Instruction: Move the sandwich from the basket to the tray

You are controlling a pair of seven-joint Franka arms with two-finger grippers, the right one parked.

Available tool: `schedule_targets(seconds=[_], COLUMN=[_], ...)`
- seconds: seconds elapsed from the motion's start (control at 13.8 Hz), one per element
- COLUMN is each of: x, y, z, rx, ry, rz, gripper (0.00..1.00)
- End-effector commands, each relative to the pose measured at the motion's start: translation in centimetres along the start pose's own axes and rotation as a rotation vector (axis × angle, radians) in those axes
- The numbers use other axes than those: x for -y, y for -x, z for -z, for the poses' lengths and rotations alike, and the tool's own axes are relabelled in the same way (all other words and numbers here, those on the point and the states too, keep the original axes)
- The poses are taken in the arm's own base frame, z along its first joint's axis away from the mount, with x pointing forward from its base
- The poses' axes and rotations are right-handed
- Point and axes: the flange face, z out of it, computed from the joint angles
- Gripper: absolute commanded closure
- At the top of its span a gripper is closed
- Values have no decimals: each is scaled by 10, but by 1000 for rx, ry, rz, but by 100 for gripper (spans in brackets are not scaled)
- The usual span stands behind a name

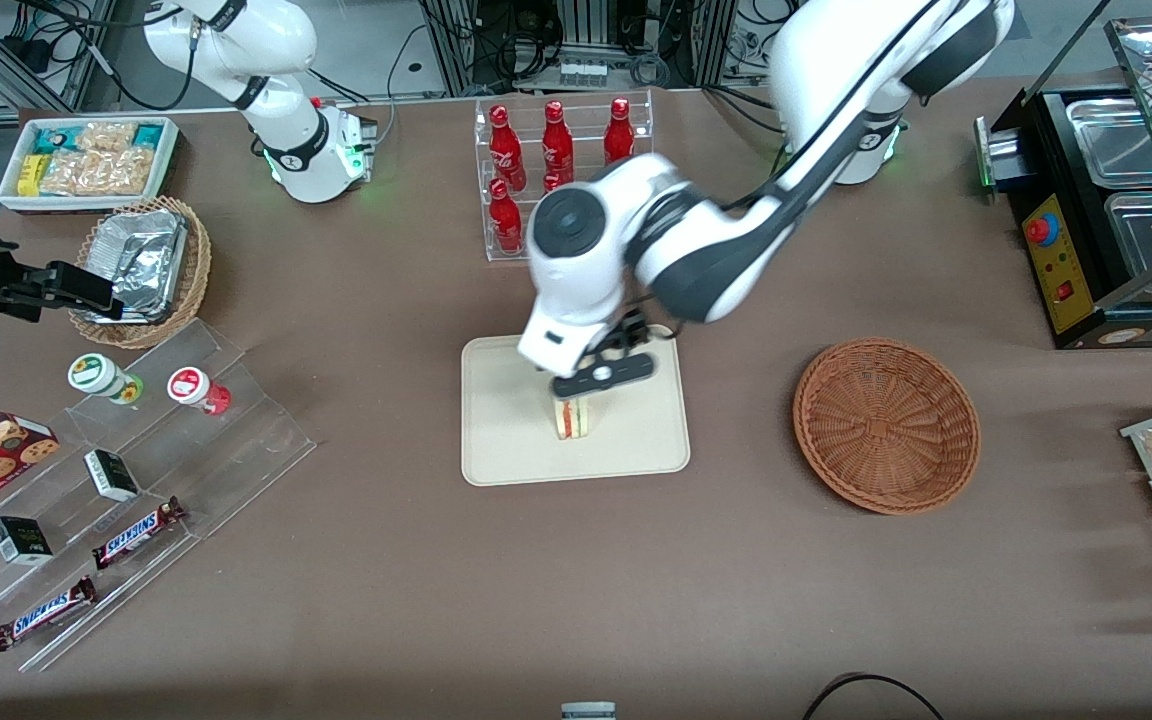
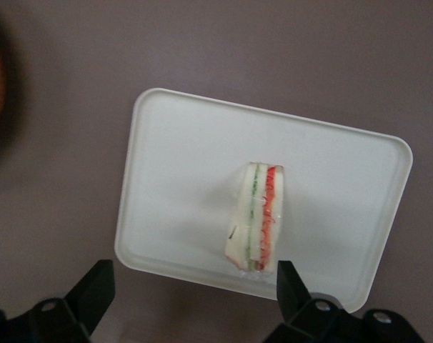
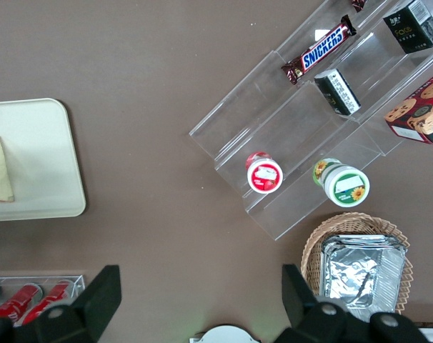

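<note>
Standing on edge on the flat cream-beige rectangular tray (image 1: 506, 440): small triangular pale-bread sandwich (image 1: 573, 418), red and green filling showing. Reading "SNICKERS" on brown chocolate bars (image 1: 139, 532). Hovering just above sandwich, gripper (image 2: 191, 286), fingers (image 2: 291, 286) spread, gripping nothing. Sitting empty toward working arm's end, round reddish-brown wicker basket (image 1: 886, 424).
</note>
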Motion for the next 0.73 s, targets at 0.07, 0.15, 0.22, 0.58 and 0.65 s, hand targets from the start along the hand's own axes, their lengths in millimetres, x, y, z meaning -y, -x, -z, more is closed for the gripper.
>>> schedule_targets(seconds=[0.07,0.15,0.22,0.58,0.65], x=[75,96,116,209,232], y=[-11,-15,-21,-59,-67], z=[48,57,66,88,95], rx=[4,-2,6,46,63], ry=[-40,-43,-40,-22,-14], rz=[96,111,101,5,-26], gripper=[0,0,0,0,0])
